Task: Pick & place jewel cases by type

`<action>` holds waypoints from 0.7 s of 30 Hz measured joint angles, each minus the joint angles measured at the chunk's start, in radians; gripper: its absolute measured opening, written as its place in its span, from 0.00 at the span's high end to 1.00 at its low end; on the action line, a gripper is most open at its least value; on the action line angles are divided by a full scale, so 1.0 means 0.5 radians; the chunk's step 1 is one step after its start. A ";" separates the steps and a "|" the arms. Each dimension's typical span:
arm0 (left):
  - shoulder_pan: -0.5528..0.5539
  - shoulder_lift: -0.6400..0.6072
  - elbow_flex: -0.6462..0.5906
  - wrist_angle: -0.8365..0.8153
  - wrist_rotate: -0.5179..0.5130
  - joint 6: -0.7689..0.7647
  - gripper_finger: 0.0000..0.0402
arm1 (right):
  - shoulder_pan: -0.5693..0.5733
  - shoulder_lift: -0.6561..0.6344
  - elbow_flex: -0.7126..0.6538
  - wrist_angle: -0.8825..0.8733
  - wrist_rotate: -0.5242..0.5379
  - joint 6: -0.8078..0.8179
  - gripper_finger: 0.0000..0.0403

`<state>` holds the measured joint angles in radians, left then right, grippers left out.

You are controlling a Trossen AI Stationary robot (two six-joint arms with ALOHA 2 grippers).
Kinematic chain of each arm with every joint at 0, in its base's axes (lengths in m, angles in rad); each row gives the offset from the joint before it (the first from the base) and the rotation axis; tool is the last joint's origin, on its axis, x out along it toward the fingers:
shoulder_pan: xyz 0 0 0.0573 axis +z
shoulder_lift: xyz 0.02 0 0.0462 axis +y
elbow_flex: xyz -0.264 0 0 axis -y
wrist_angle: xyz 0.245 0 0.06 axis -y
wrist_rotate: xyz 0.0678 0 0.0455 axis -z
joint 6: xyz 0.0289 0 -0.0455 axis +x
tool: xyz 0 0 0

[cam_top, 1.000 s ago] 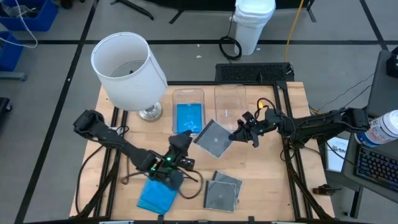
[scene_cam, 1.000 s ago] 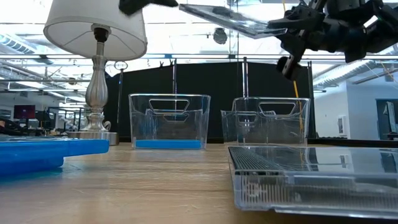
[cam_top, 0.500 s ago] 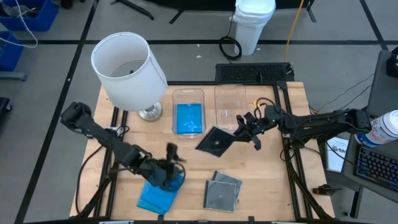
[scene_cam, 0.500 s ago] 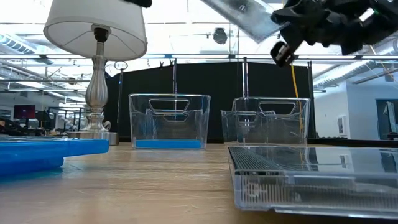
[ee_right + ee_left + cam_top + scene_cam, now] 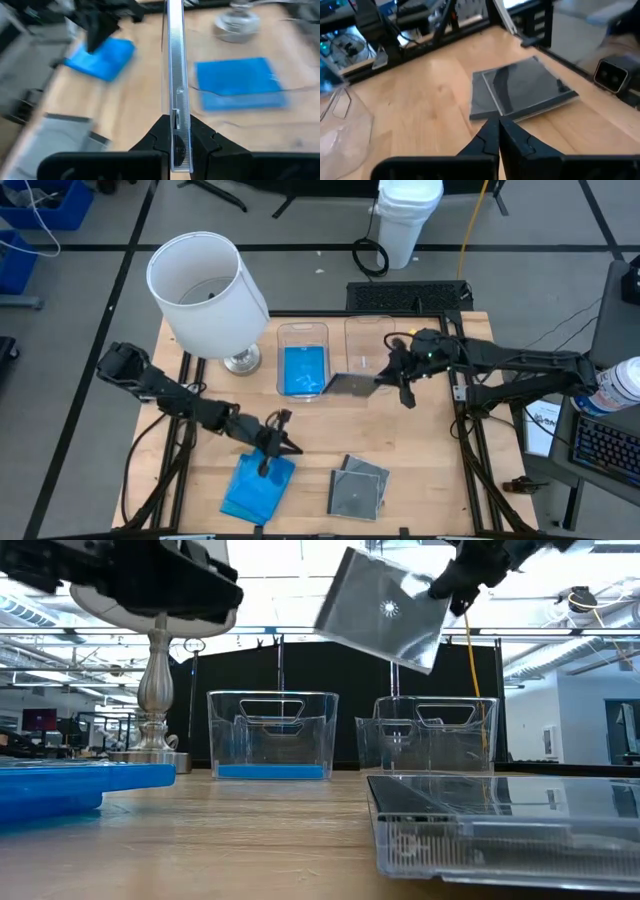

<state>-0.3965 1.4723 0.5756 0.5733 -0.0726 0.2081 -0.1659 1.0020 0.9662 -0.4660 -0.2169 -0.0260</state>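
Tilted up on edge since a second ago, the clear case (image 5: 349, 385) now hangs between the two bins (image 5: 303, 360), pinched by the right gripper (image 5: 388, 375) at one edge. Thin, stiff, slick plastic: edge grips suit it. Left gripper (image 5: 281, 444), fingers together and empty, hovers above the blue case (image 5: 250, 490).

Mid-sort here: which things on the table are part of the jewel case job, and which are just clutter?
Job:
- grey jewel case in right gripper
- blue case in the left bin
- empty right bin
- blue cases under left gripper
- grey cases

Clutter:
- lamp
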 joint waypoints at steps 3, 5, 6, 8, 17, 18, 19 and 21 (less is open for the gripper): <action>0.076 0.001 -0.093 0.193 0.064 0.007 0.97 | -0.062 0.002 0.231 -0.258 0.176 -0.099 0.95; 0.107 -0.005 -0.120 0.290 0.083 0.033 0.95 | -0.133 0.008 0.395 -0.432 0.286 -0.168 0.95; 0.119 -0.015 -0.126 0.295 0.093 0.049 0.94 | -0.176 0.012 0.472 -0.514 0.324 -0.194 0.95; 0.138 -0.023 -0.128 0.296 0.099 0.061 0.94 | -0.282 0.027 0.596 -0.652 0.330 -0.252 0.95; 0.209 -0.022 -0.129 0.438 0.226 0.186 0.97 | -0.820 0.255 0.902 -1.058 -0.166 -0.678 0.95; 0.213 -0.023 -0.129 0.492 0.251 0.174 0.96 | -0.872 0.291 0.902 -1.064 -0.303 -0.762 0.95; 0.215 -0.023 -0.128 0.526 0.266 0.171 0.95 | -0.917 0.326 0.902 -1.074 -0.394 -0.839 0.95; 0.213 -0.023 -0.128 0.561 0.305 0.163 0.95 | -0.984 0.408 0.902 -1.120 -0.466 -0.957 0.95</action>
<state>-0.2902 1.4609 0.5117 0.8537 0.0798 0.2897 -0.6580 1.2061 1.4174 -1.0261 -0.4501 -0.5047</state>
